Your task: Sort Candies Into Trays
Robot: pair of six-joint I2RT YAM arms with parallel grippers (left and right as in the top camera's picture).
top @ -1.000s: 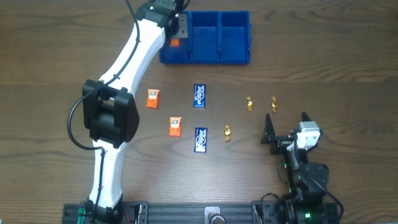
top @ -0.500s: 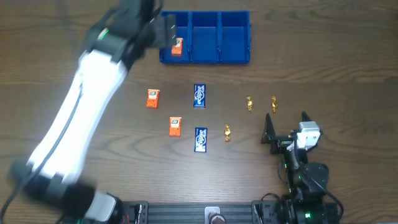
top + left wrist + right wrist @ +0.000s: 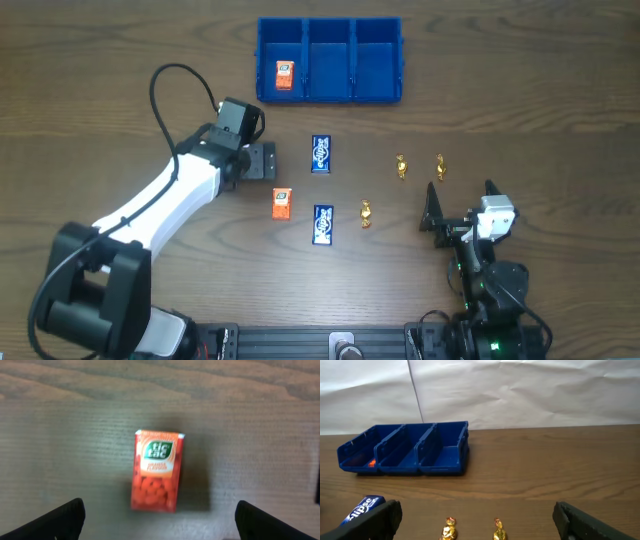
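A blue three-compartment tray (image 3: 330,95) stands at the table's far edge, with one orange candy box (image 3: 285,75) in its left compartment. My left gripper (image 3: 262,163) hangs open over a second orange box (image 3: 157,478), which lies on the wood between the fingers (image 3: 60,520). A third orange box (image 3: 283,203) lies just nearer. Two blue boxes (image 3: 320,154) (image 3: 323,224) and three gold wrapped candies (image 3: 401,166) (image 3: 440,165) (image 3: 367,213) are spread across the middle. My right gripper (image 3: 460,210) rests open at the near right, holding nothing.
The right wrist view looks across the table to the tray (image 3: 407,450), with a blue box (image 3: 362,509) and two gold candies (image 3: 450,532) close in front. A white wall stands behind the table. Bare wood lies left and right of the candies.
My left arm has swung back from the tray, leaving an orange box in the left compartment, and has come down over the orange box on the table. The right arm has not moved.
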